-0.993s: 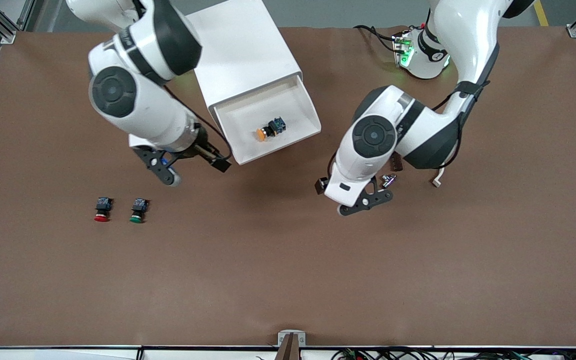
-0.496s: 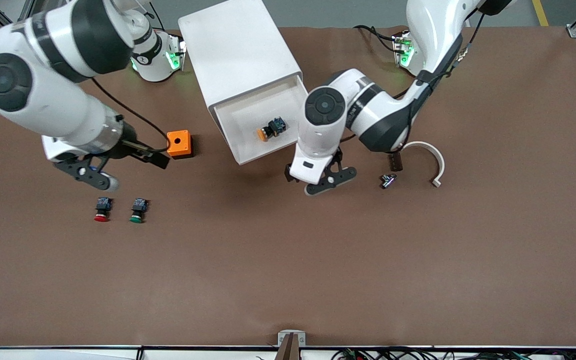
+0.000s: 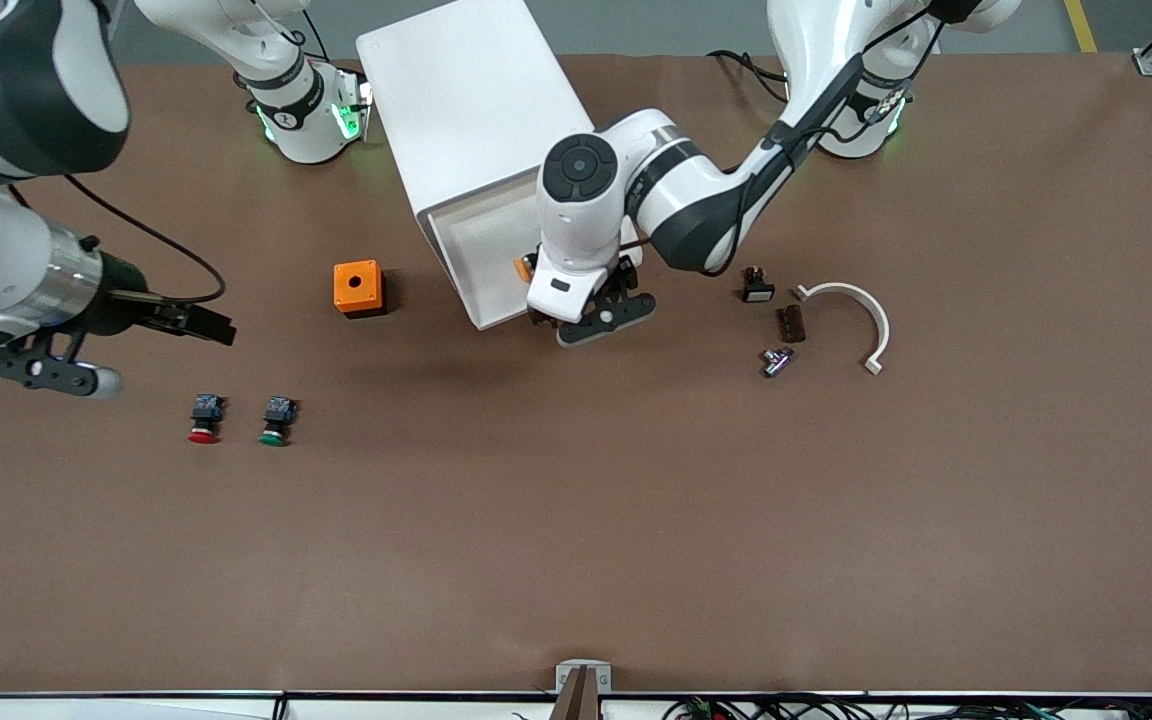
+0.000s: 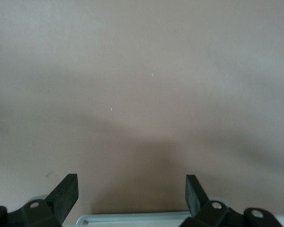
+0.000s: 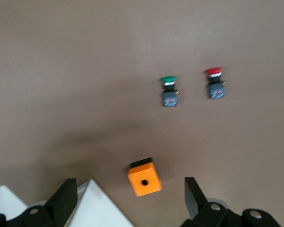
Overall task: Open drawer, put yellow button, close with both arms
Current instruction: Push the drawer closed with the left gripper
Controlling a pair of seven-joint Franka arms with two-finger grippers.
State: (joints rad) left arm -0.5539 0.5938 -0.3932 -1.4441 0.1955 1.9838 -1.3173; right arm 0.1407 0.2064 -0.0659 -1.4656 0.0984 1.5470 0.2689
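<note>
With the yellow button (image 3: pixel 524 268) already lying in the open top drawer (image 3: pixel 476 245), the left gripper (image 3: pixel 604 322) had swung in over the drawer's front, jaws wide and empty, while the right gripper (image 3: pixel 36 370), also wide, had drawn away

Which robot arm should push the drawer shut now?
Probably the left. The left gripper, open, hangs right at the front edge of the open drawer, where the yellow button already lies. The right gripper, open too, is high over the table near the red and green buttons, away from the cabinet.
</note>
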